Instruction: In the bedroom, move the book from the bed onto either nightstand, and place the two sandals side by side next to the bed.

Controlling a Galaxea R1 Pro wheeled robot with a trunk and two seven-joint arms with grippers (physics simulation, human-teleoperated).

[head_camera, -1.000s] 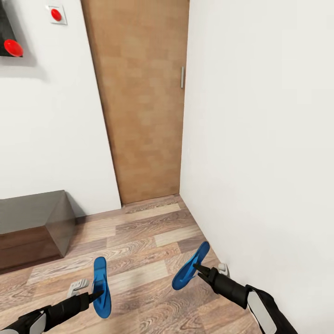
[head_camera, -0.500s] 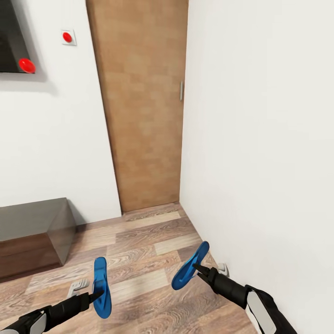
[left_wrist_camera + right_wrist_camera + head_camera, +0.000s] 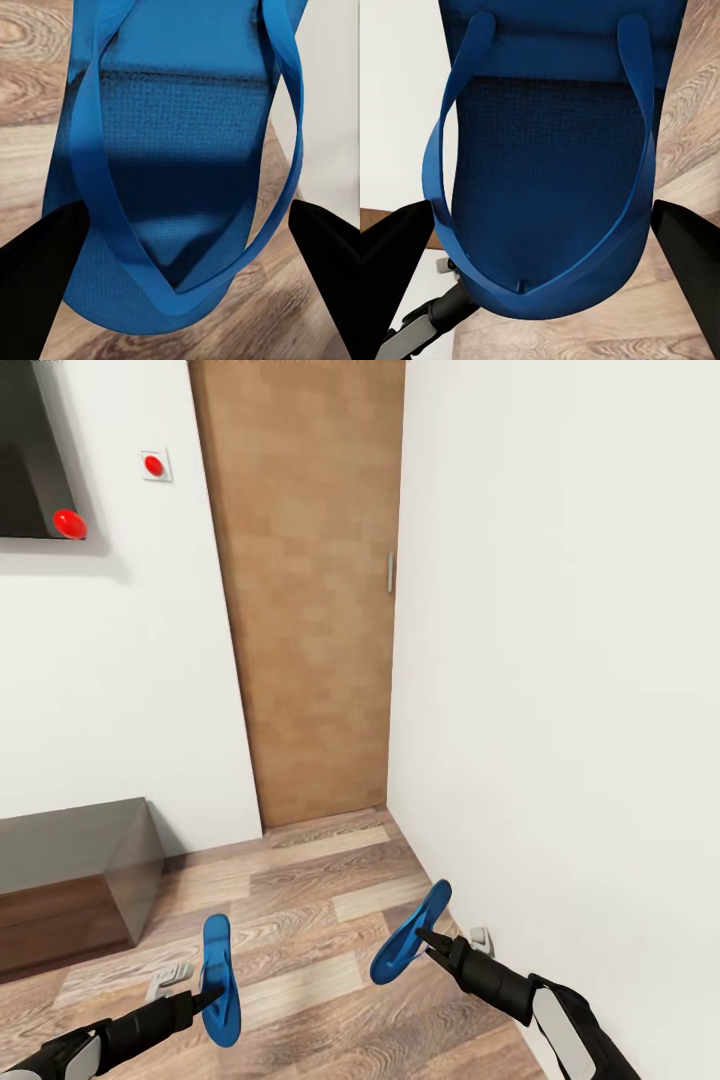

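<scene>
Robot is in transit, facing a corner: dark low cabinet [image 3: 70, 870] far left against the wall, black panel [image 3: 30, 460] with a red dot above it, wood door [image 3: 305, 590] in the middle, white wall [image 3: 560, 660] on the right, plank floor [image 3: 300, 900] below. No bed, book or nightstand in sight. Left claw [image 3: 207, 994] pinches the left sandal [image 3: 218, 978] by its straps, around the middle, sole roughly flat and pointing away from the robot, held clear of the floor. In the left wrist view that sandal [image 3: 176, 187] sits between the two dark fingers [image 3: 37, 285], straps facing the camera. Right claw [image 3: 428, 944] pinches the right sandal [image 3: 410, 934], which is tilted up and angled toward the wall; its far tip looks near the wall, and contact cannot be judged. In the right wrist view the sandal [image 3: 547, 172] again sits between the fingers [image 3: 690, 255], straps up. Risks, as a judgement: each grip is on the straps, around the middle of a thin flexible sole, so a quick base turn or arm swing could let a sandal pivot or slip out. The right sandal's tip could clip the wall if the base rotates right, and the cabinet corner is a snag hazard for the left one on a left turn. Both sandals are well apart and at different tilts, so setting them side by side will need realignment at the bed.
</scene>
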